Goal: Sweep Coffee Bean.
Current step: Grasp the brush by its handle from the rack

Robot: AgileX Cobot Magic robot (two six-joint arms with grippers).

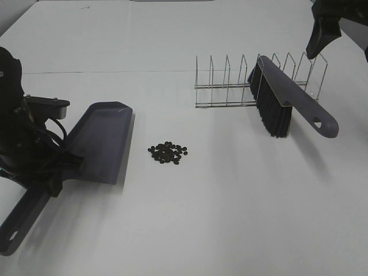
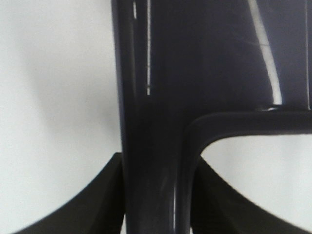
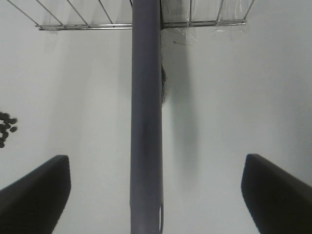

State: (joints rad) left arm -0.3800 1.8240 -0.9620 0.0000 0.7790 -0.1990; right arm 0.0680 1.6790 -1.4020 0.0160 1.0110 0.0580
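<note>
Nearby, coffee bean [image 1: 168, 153] beside dustpan [image 1: 103, 137] lip.

The dustpan [image 1: 102, 138] held in the left pincer [image 2: 156, 204] looks like smooth dark grey-violet plastic with a soft gloss. Thin bright highlights run along its handle between the matt black fingers [image 2: 92, 200]. Under the right pincer [image 3: 156, 195], the brush [image 3: 145, 122] handle is similar smooth plastic, satin rather than shiny, and its bristles [image 1: 270, 112] are rough and matt black. Ahead of that pincer, the rack [image 1: 230, 86] is thin shiny metal wire. The table [image 1: 241, 207] is matt white and even. The coffee beans [image 1: 168, 152], between both pincers, look dark and dull.
</note>
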